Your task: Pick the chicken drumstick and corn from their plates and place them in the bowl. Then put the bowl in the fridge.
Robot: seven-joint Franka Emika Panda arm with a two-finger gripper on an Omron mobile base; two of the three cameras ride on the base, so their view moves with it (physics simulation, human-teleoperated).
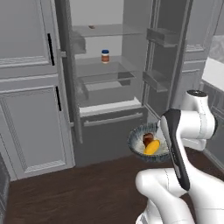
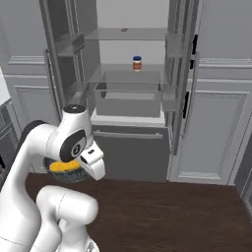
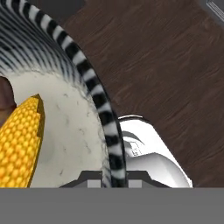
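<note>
While the small jar (image 1: 105, 56) on the fridge's middle shelf wears an orange-brown label band, any writing on it is too small to read. The bowl (image 1: 136, 139) hangs in the air in front of the open fridge (image 1: 109, 70), above the dark wood floor (image 1: 78, 192) and just beside the arm's white wrist — wide, grey, ribbed dark outside, pale and speckled inside. In it lie the corn (image 1: 152, 147), a short yellow cob, and the chicken drumstick (image 1: 147, 138), brown and touching the cob. In the hand view the gripper (image 3: 114, 183) sits astride the bowl's striped rim, one finger on each side, clamped on it. The fridge doors stand wide; the glass shelves are mostly bare, with a small brown item (image 1: 92, 27) on the top one. The lower drawer (image 1: 114, 120) is closed, and the floor between bowl and fridge is unobstructed.
</note>
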